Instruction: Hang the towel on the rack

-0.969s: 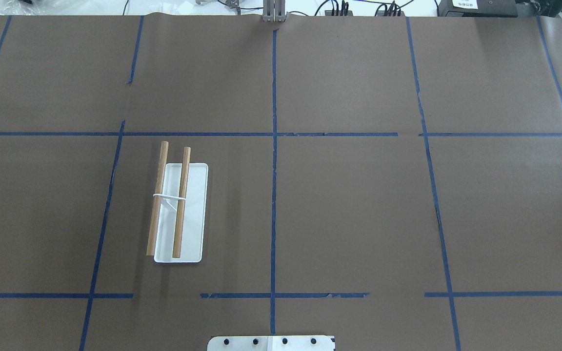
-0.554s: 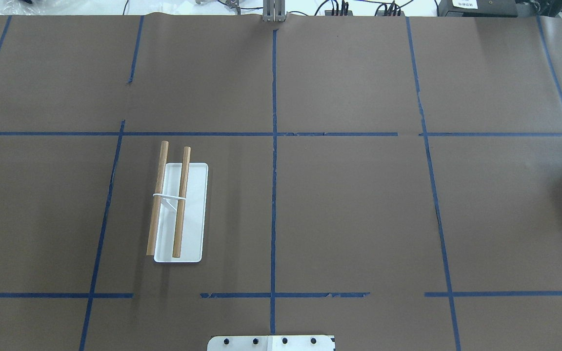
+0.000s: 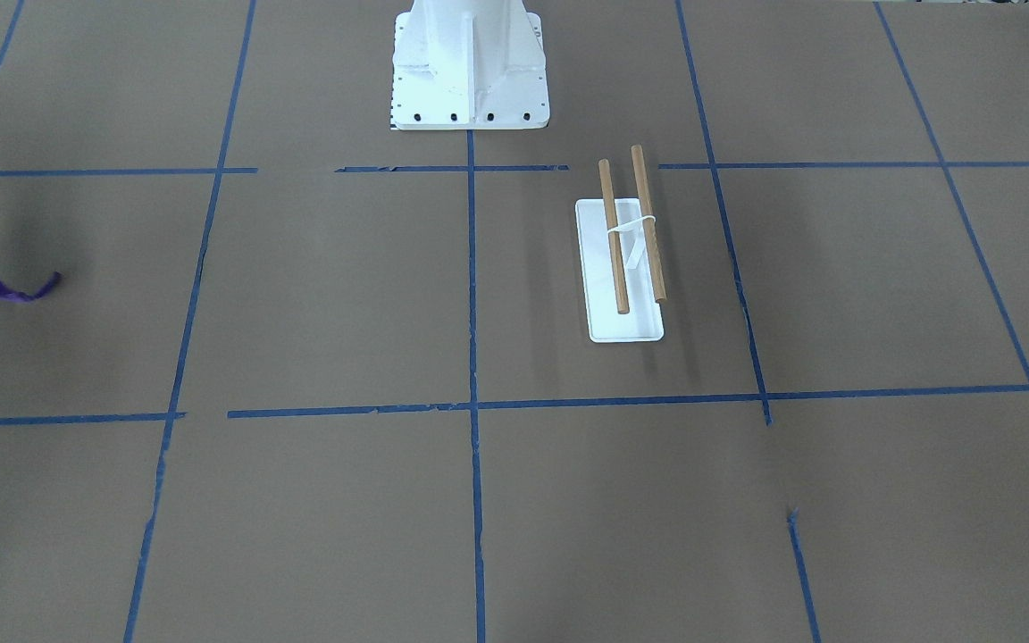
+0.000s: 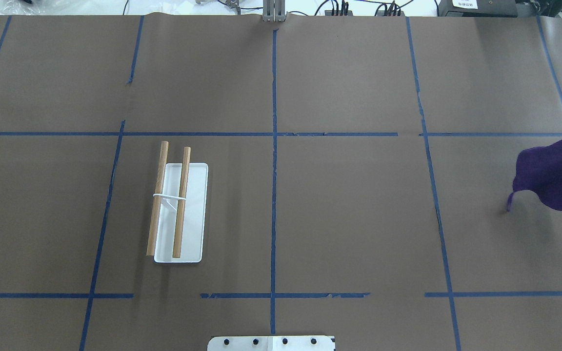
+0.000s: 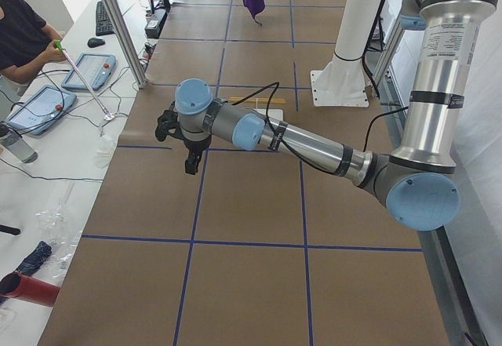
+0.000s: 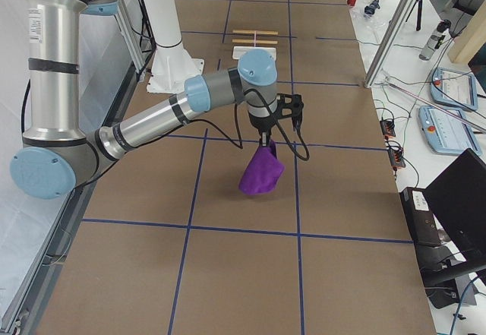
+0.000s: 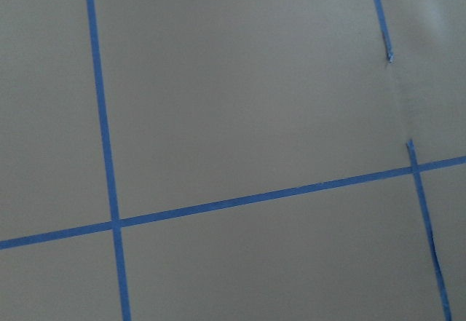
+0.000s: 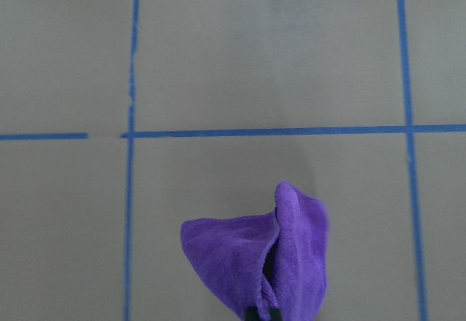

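Although already lifted, not yet hung. Clamped shut on a bunched edge of the towel (image 6: 260, 172) with the 2 fingers of the right gripper (image 6: 265, 140), the rest of the cloth dangling loose above the table. Held at the far right of the robot's side, well apart from the rack (image 4: 193, 214) on the left half. Nothing draped over either of the 2 wooden dowels (image 4: 182, 202).

Wide apart are the fingers of the left gripper (image 5: 190, 164), seen only from the side camera, hovering over the table near its own end.

Done, judging by this: the pickup. Left to do: carrying the cloth across the centre tape line (image 4: 274, 195), raising it above the dowels, lowering it so as to hang down on 2 sides of 1 dowel, then letting go.
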Controlling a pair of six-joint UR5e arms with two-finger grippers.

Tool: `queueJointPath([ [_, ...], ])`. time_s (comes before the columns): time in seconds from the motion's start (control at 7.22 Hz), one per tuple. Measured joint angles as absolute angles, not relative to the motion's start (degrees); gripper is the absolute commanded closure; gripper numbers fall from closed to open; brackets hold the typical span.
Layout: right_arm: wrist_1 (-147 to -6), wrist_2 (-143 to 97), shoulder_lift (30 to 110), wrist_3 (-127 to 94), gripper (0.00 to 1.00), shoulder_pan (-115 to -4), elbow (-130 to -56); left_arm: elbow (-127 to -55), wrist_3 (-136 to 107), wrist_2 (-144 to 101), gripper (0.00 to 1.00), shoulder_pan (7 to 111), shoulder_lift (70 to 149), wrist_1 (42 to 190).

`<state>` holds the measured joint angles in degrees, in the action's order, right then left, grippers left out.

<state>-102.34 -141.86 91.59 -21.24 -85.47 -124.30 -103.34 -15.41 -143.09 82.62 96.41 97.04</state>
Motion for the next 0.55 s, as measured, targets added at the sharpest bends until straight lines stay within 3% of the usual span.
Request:
queueJointPath([
  [0.55, -102.91, -142.62, 70.57, -62.66, 1.0, -71.1, -127.81, -104.97, -53.99, -143.43, 0.0, 70.14, 103.28, 114.7],
])
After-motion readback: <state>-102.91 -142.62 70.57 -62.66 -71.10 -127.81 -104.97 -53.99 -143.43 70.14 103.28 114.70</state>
